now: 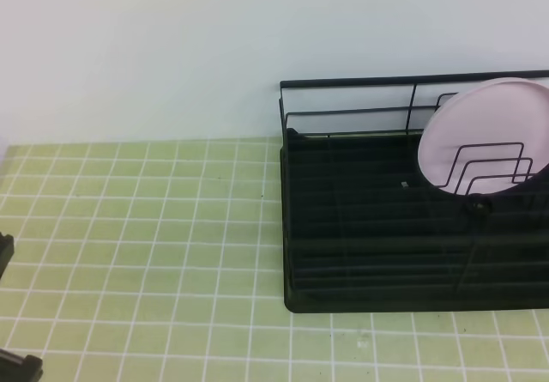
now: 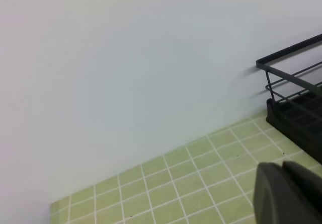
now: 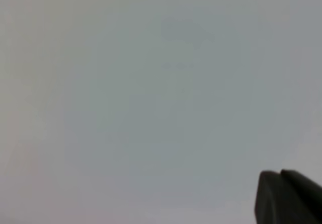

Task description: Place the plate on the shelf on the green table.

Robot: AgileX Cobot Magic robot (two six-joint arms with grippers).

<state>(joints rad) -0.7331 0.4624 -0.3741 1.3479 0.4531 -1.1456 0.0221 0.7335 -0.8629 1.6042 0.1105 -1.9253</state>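
I see the round pale pink plate leaning in the black wire shelf on the green tiled bench; no writing is legible; both hands are clenched, empty.

a kitchen-like setup: tiled green table, wire shelf, blank wall.

plain pale wall (evenly lit)
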